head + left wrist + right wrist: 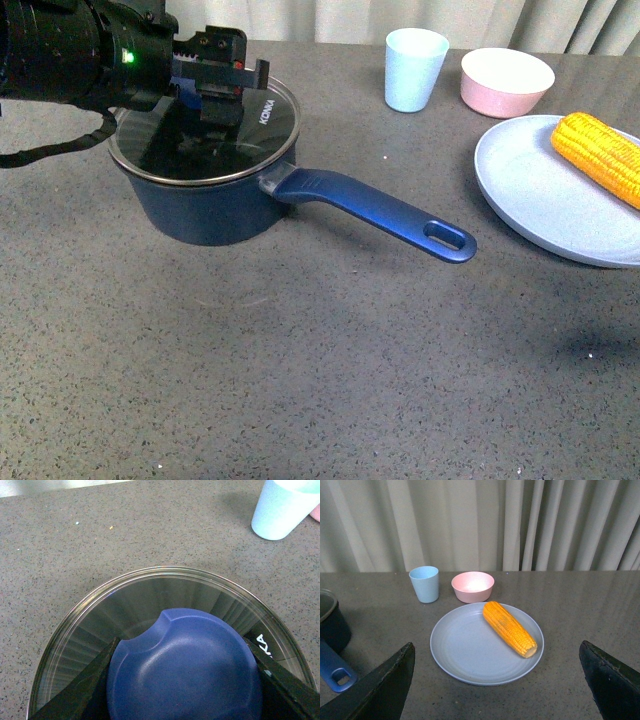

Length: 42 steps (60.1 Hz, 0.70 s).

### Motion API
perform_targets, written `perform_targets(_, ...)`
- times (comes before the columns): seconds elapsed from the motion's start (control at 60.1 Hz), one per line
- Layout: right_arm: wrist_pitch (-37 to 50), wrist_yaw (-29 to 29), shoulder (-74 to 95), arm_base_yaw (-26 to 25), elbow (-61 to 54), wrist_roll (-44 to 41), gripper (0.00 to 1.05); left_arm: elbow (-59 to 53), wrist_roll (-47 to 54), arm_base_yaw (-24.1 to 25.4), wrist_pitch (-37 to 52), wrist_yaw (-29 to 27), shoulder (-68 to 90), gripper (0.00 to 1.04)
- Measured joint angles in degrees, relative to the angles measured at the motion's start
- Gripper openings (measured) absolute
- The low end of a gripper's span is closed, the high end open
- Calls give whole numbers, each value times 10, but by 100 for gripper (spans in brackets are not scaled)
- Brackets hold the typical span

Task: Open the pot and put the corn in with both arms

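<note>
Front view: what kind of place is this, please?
Probably a staged kitchen-style tabletop for robot trials, not a real kitchen: a grey speckled counter, a lidded pot, corn on a plate, and pale curtains behind.

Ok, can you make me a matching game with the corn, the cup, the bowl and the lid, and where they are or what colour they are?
Things:
1. corn
2. cup
3. bowl
4. lid

Place or colour:
a. pink
b. on the pot
c. on the plate
d. light blue

Pairs: 1-c, 2-d, 3-a, 4-b.
</note>
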Motion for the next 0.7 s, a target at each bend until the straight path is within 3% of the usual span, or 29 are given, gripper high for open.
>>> perform_targets(0.183,0,0,0,0,0,0,96,0,-13,6,-12,11,-45,60)
perform_targets(0.333,0,0,0,0,0,0,96,-1,-19,38,-15,20,-76,60)
perform_targets(0.699,0,0,0,0,0,0,96,-34,-5,224,22,18,-80,60)
